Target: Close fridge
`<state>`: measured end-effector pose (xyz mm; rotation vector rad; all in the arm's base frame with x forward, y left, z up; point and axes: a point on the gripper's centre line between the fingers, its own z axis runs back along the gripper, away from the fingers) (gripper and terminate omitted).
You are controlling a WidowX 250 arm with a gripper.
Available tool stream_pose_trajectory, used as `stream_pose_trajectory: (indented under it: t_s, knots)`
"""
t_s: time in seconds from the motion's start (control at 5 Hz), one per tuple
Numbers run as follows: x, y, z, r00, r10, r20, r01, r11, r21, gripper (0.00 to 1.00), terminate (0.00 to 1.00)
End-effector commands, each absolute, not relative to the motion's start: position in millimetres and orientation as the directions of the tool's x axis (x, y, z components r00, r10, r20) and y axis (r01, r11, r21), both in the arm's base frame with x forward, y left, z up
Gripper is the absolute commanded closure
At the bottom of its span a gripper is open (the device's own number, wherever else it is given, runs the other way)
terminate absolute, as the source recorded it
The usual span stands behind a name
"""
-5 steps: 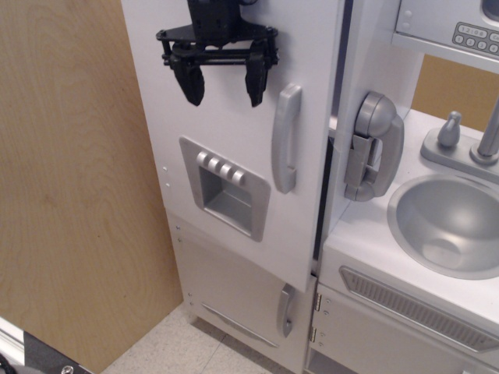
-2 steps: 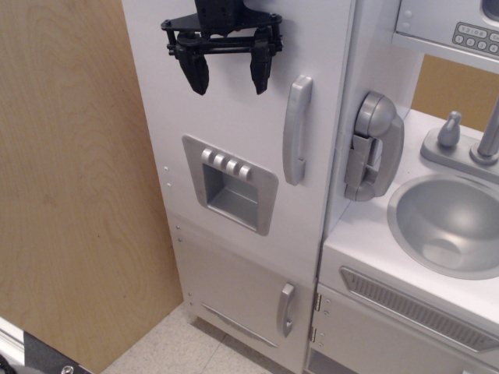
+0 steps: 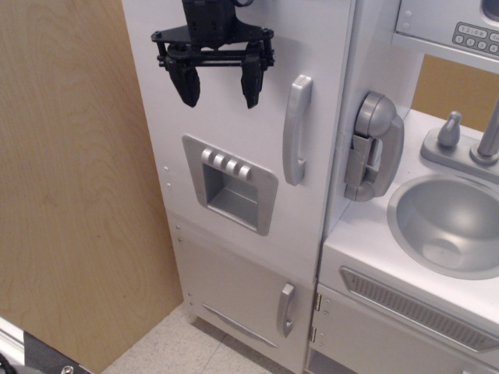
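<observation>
The fridge door (image 3: 234, 132) is tall and white, with a grey vertical handle (image 3: 296, 129) and a grey recessed dispenser panel (image 3: 228, 184) with buttons. The door lies flush with the cabinet; no dark gap shows at its right edge. My black gripper (image 3: 219, 97) hangs in front of the upper door, left of the handle and above the dispenser. Its two fingers are spread apart and hold nothing.
A smaller lower white door (image 3: 242, 292) with a short grey handle (image 3: 286, 309) sits below. To the right are a grey toy phone (image 3: 373, 146), a sink (image 3: 448, 224) with a faucet (image 3: 490, 140), and a microwave keypad (image 3: 475, 35). A wooden panel (image 3: 74, 179) stands at left.
The fridge door swung shut: the dark gap at its right edge a second ago is gone. Since then my gripper has moved slightly left and a little away from the door.
</observation>
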<state>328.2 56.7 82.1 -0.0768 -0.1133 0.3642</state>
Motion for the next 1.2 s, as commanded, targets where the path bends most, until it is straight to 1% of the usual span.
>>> stream_pose_trajectory:
  t_s: [0.0, 0.2, 0.4, 0.6, 0.8, 1.0]
  knots:
    - [351, 65, 111, 0.905, 0.395, 0.16, -0.379, 0.917, -0.121, 0.0, 0.0]
    - [359, 69, 117, 0.887, 0.431, 0.165, -0.412, 0.901, -0.139, 0.0, 0.0]
    - [361, 71, 118, 0.882, 0.438, 0.177, -0.418, 0.898, -0.14, 0.0, 0.0]
    - [349, 71, 116, 0.891, 0.414, 0.186, -0.395, 0.909, -0.134, 0.0, 0.0]
    - [324, 64, 106, 0.924, 0.347, 0.158, -0.337, 0.938, -0.086, 0.0, 0.0]
    - [303, 59, 100, 0.947, 0.291, 0.135, -0.284, 0.956, -0.066, 0.0, 1.0]
